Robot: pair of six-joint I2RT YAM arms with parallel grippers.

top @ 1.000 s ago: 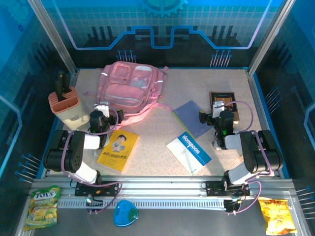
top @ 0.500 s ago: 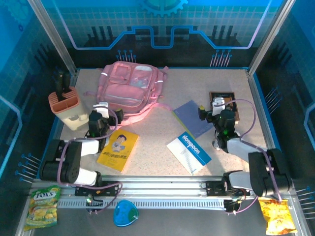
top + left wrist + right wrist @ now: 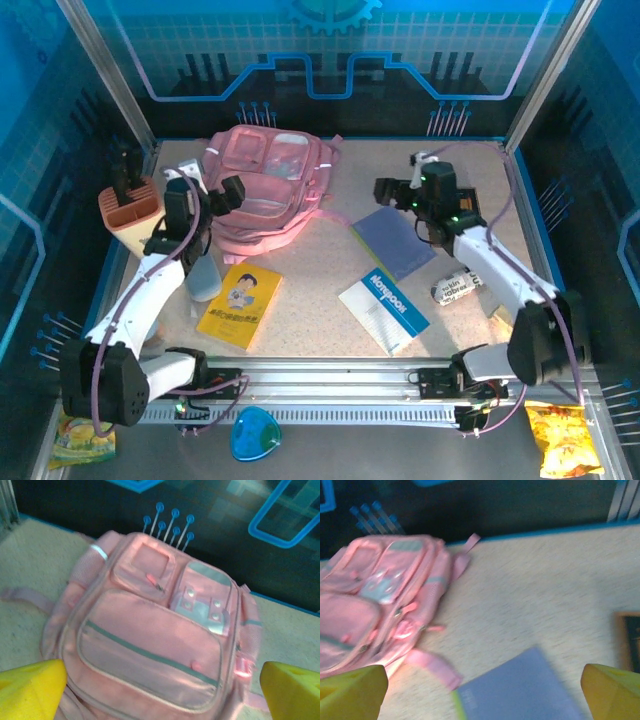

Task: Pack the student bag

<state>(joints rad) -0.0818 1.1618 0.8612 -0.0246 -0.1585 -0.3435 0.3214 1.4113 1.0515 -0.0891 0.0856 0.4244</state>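
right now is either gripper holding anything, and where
Nothing is held: left gripper open by the student bag, right gripper open near the purple notebook.

The backpack (image 3: 268, 190) is shown in soft pink, with grey zip lines and a pale, silvery translucent panel on one front pocket. The table (image 3: 330, 270) is rendered in speckled beige. A booklet (image 3: 240, 305) is coloured bright yellow, with a small cartoon figure on its cover. A notebook (image 3: 383, 310) is printed in blue and white, with white lettering on the blue band. A third book (image 3: 392, 240) is plain slate blue. The pen holder (image 3: 125, 205) is coloured salmon. The back wall (image 3: 330, 50) is patterned in blue, with a fine grid and bright circuit-like lines.
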